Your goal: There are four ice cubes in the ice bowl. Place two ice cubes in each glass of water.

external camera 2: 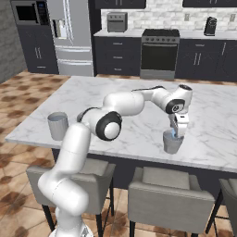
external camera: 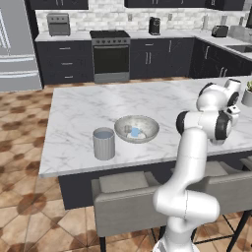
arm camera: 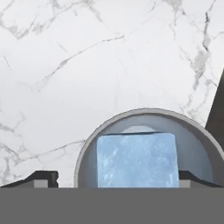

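Note:
My gripper point(external camera 2: 177, 133) hangs straight down over the right glass of water point(external camera 2: 171, 143) near the counter's front edge. In the hand view the gripper point(arm camera: 118, 179) is open, its dark fingertips point(arm camera: 43, 178) spread wide on either side of a pale-blue ice cube point(arm camera: 136, 159). That cube sits inside the round mouth of this glass point(arm camera: 148, 114). The other glass of water point(external camera: 104, 143) stands left of the ice bowl point(external camera: 147, 125), a wide mottled grey bowl. Pale-blue ice cubes point(external camera: 134, 132) lie in the bowl's middle. The left glass point(external camera 2: 58, 125) also stands by the counter's left corner.
The white marble counter point(external camera: 83, 108) ends just in front of both glasses. Grey stools point(external camera 2: 159, 192) stand below that edge. A potted plant point(external camera: 248, 93) sits at the counter's far right. Stove point(external camera: 110, 56) and fridge point(external camera: 15, 44) line the back wall.

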